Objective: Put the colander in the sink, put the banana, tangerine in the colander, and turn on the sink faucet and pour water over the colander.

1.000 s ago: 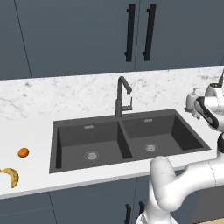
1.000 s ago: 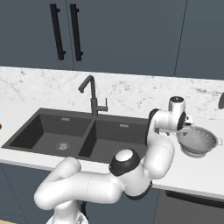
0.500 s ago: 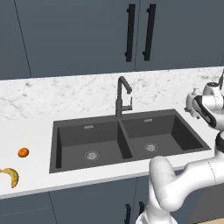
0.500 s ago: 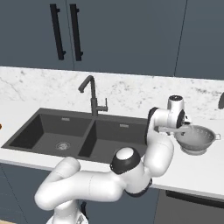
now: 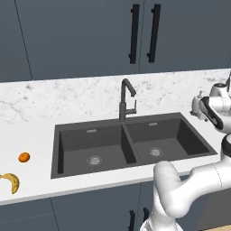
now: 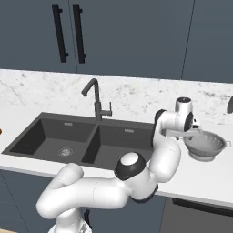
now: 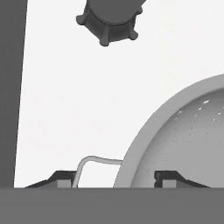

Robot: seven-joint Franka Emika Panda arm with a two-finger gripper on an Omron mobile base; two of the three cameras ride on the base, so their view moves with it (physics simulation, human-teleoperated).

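The pale grey colander [image 6: 207, 144] stands on the white counter to the right of the dark double sink [image 6: 45, 119]. My gripper [image 6: 190, 134] hangs over its left rim. In the hand view the fingertips [image 7: 65, 177] straddle the colander [image 7: 188, 140] at its wire side handle and rim, one outside and one inside the bowl. The jaws are partly narrowed, with a gap still showing on the inner side. The banana [image 5: 11, 181] and the tangerine [image 5: 24, 157] lie on the counter far left of the sink [image 5: 128, 149]. The dark gooseneck faucet [image 5: 124, 97] rises behind the divider.
A dark round knobbed object [image 7: 111, 19] stands on the counter beyond the colander, and a dark object [image 6: 230, 104] sits at the right edge near the wall. Dark cabinet doors with black handles [image 6: 68, 32] hang above the marble counter.
The fingers have drawn closer together around the colander's rim and handle. The arm and colander have shifted slightly; the fruit has stayed where it was.
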